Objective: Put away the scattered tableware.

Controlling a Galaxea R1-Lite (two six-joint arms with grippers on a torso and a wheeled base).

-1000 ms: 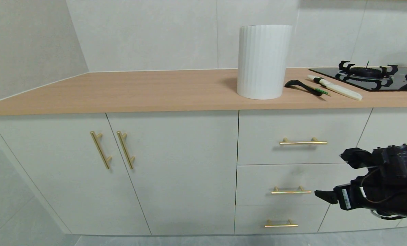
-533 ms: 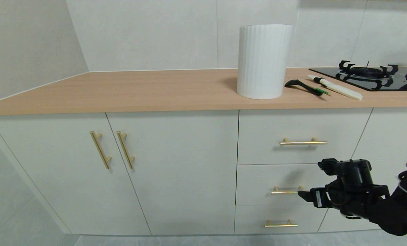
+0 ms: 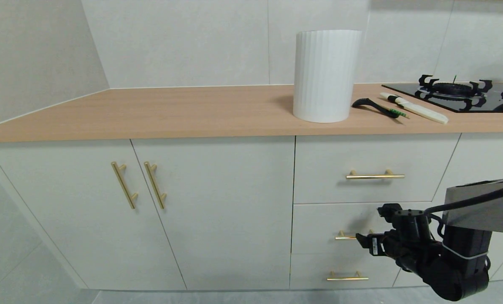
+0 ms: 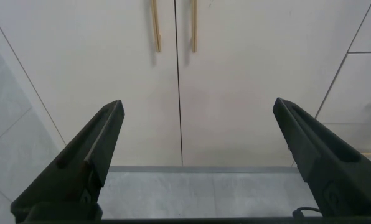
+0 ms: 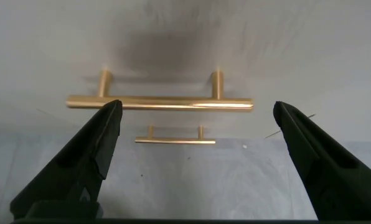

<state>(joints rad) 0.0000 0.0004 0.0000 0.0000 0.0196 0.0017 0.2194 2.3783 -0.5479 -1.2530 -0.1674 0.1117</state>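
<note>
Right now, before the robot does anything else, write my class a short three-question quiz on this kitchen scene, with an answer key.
1. True or false: the right tool is shut on the middle drawer handle.
2. Where does the black ladle lie? A) in a drawer B) on the countertop, between the white canister and the knife C) on the hob
3. Fill in: the drawer stack has ___ drawers, all shut.

Key
1. False: it is open, in front of the handle.
2. B
3. Three
</note>
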